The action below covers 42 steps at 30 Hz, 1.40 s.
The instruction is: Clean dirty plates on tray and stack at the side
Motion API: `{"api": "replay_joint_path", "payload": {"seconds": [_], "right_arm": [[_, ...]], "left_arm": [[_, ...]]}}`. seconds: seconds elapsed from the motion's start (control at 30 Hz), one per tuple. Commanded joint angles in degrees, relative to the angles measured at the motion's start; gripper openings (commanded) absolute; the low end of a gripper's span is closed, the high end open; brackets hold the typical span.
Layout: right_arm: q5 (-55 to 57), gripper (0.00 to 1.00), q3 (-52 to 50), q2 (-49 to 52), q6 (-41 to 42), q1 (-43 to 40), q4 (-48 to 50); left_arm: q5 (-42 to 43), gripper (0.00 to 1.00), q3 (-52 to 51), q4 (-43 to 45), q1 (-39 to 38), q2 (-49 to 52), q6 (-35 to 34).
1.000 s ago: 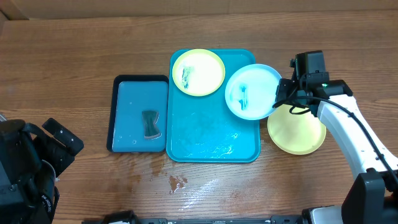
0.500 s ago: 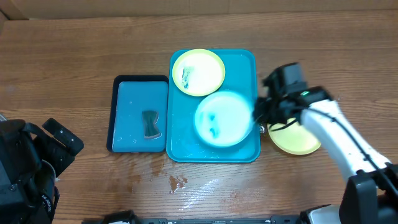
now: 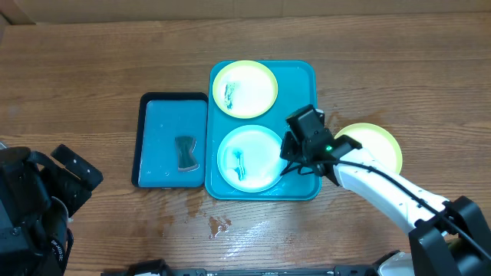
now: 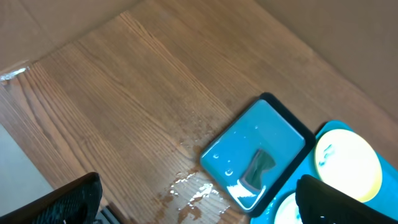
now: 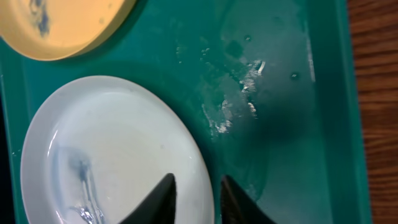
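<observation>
Right jaws are releasing the right-hand rim of the small round teal-rimmed plate (image 5: 112,155), which lies smeared on the large light-teal plastic tray (image 5: 280,124) (wet, so likely slippery). Stiff and light, I judge: grip the rim only. Left jaws gape wide above the wooden worktop (image 4: 124,93).

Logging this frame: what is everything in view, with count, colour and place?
large tray: one, light teal, table centre.
plates: three; smeared yellow-green plate at the large tray's far end, smeared teal-rimmed plate at its near end, second yellow-green plate on the table to its right.
small tray: one, blue, dark-rimmed, left of the large tray.
sponge or cloth: one, grey, on the small tray.
puddle: one, near table edge.
table: brown wood.
left gripper: open, empty.
right gripper: astride the teal-rimmed plate's rim.
</observation>
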Motion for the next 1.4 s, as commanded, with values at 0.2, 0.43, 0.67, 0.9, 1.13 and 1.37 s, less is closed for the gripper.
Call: {"api": "replay_joint_path", "payload": {"seconds": [0.2, 0.43, 0.67, 0.9, 1.13, 1.37], "right_arm": [[-1.0, 0.38, 10.8, -7.5, -8.7, -1.5, -11.3], [-0.9, 0.43, 10.8, -11.0, -8.7, -1.5, -15.9], [-0.9, 0.44, 10.8, -10.9, -8.7, -1.5, -18.1], [-0.9, 0.47, 10.8, -10.9, -8.7, -1.5, -18.1], [-0.9, 0.47, 10.7, -10.9, -8.7, -1.5, -18.9], [-0.9, 0.47, 10.6, -10.9, -8.7, -1.5, -20.0]], "left_arm": [[8.7, 1.0, -0.6, 1.4, 0.3, 0.2, -2.2], [24.4, 1.0, -15.3, 2.8, 0.3, 3.5, 14.7], [29.0, 0.64, -29.2, 5.6, 0.3, 14.3, 20.7], [28.6, 0.45, -36.9, 18.7, -3.3, 26.8, 20.1], [21.1, 0.45, -39.4, 29.4, -13.7, 35.9, 16.1], [16.3, 0.46, -39.7, 34.1, -15.0, 42.7, 6.1]]}}
